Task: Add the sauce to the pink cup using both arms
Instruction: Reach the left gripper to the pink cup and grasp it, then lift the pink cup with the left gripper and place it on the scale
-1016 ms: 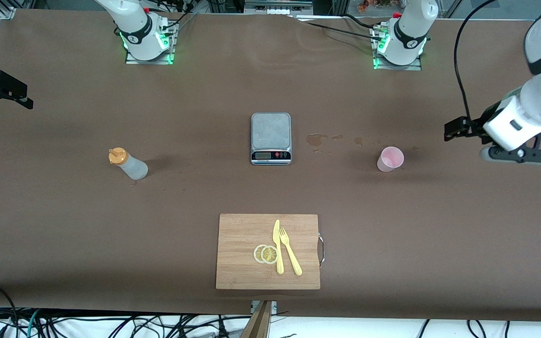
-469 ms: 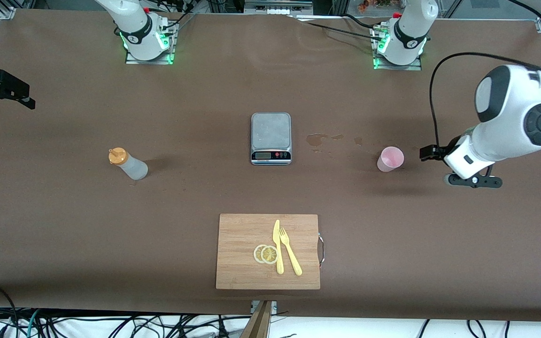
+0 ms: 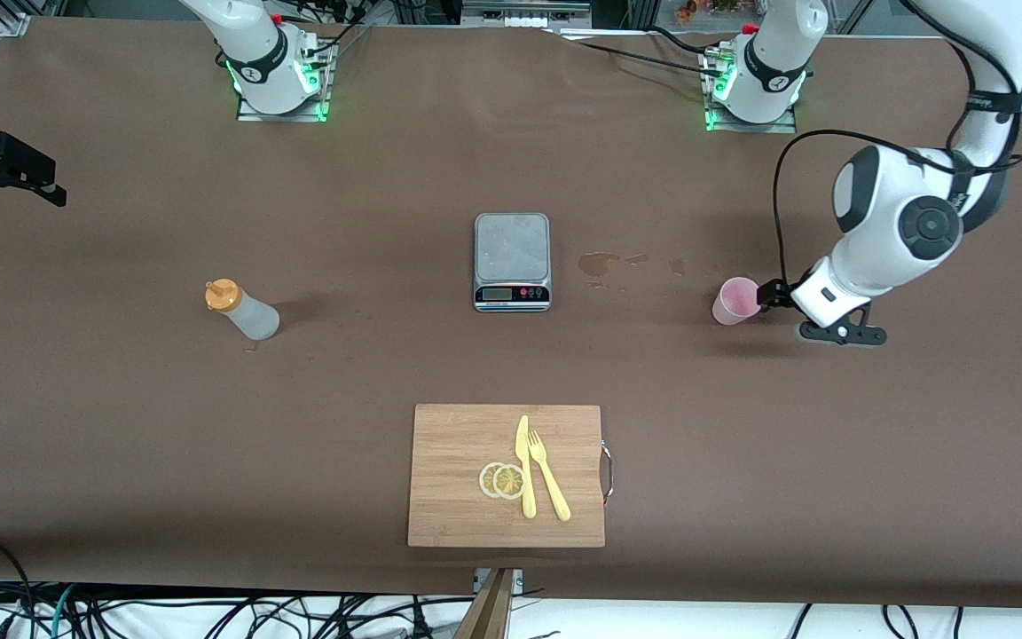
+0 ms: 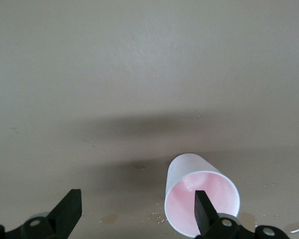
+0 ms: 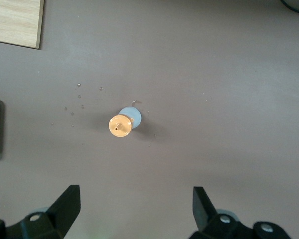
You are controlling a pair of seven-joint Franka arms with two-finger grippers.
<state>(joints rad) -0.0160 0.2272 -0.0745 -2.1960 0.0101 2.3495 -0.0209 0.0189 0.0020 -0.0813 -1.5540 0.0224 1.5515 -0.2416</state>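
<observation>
Brown-covered table [image 3: 121, 426], catalogued early in the task, with none of the pouring done. Item 1: the pink cup [image 3: 736, 300], set upright toward the left arm's end of the table, near some dried stains [image 3: 600, 263]; its inside is seen pale and apparently empty in the left wrist view [image 4: 202, 199]. Item 2: the sauce bottle [image 3: 242, 310], standing untouched toward the right arm's end, its orange cap [image 5: 120, 125] shown from above in the right wrist view. Item 3: the left gripper [image 3: 768, 295], brought low just beside the cup, its fingers spread wide; 1 fingertip [image 4: 203, 206] is seen in front of the cup's mouth, the other [image 4: 67, 209] well apart from it, so the cup is not yet centred between them and nothing is held. Item 4: the right gripper [image 3: 10, 169], held high at the table's edge, waiting, its fingers spread wide [image 5: 134, 209] and empty, the bottle lying well ahead of it. Item 5: a scale [image 3: 512, 261] between bottle and cup. Item 6: a cutting board [image 3: 458, 497] nearer the front camera, bearing a knife [image 3: 525, 466], a fork [image 3: 548, 477] and 2 lemon slices [image 3: 502, 480]. Judged outstanding: the cup to be gripped, the bottle to be picked up, brought over the cup and squeezed.
</observation>
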